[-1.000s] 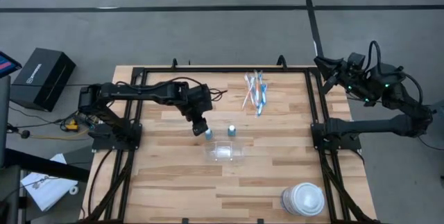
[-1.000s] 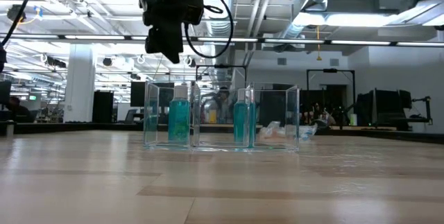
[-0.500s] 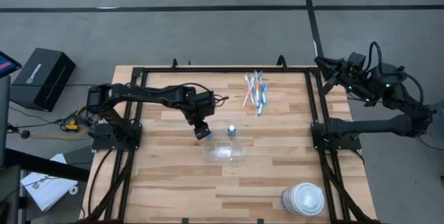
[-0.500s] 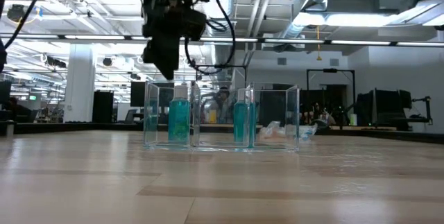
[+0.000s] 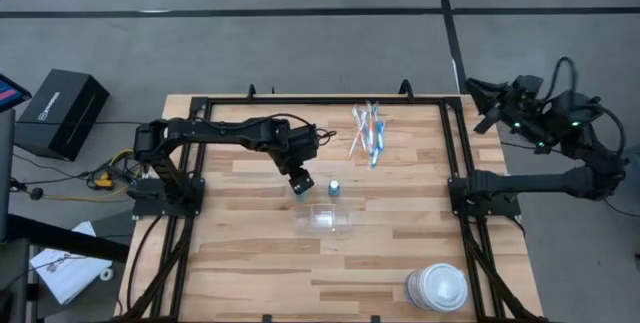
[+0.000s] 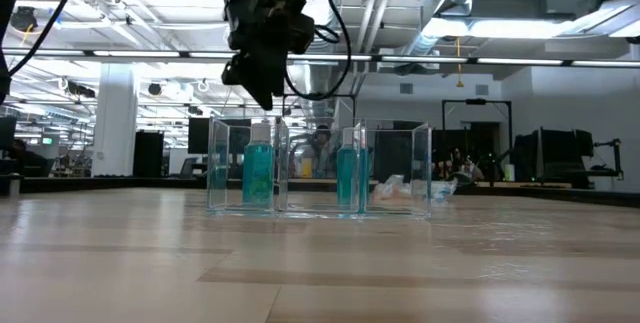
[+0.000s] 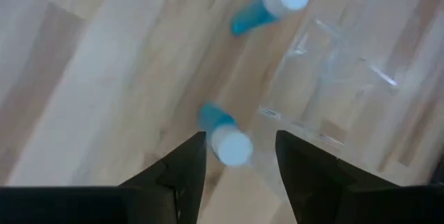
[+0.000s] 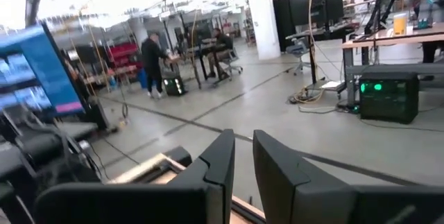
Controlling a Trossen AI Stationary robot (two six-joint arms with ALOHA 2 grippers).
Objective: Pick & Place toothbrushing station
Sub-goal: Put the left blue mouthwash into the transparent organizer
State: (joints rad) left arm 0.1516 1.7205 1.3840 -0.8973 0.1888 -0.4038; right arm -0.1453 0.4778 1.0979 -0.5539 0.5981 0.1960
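Two small blue-green tubes with white caps stand upright on the table's middle. My left gripper (image 5: 301,185) hangs open over the left tube (image 7: 229,142), one finger on each side of its cap and just above it in the low view (image 6: 265,98); it touches nothing. The right tube (image 5: 333,187) stands beside it. A small clear plastic box (image 5: 328,220) lies just nearer than the tubes. Several blue, white and orange toothbrushes (image 5: 369,131) lie in a heap near the far edge. My right gripper (image 5: 478,96) waits shut beyond the table's far right corner.
A white round lidded container (image 5: 437,288) stands at the near right corner. A black frame (image 5: 455,178) runs round the table's sides. In the low view the clear box (image 6: 420,168) stands in front of both tubes. Bare wood lies at the left and the near middle.
My left gripper has gone toward the table's right edge and a little down, turning as it went, and now hangs over the left tube, which it stood beside before. My right arm has shifted slightly away from the table, toward the right.
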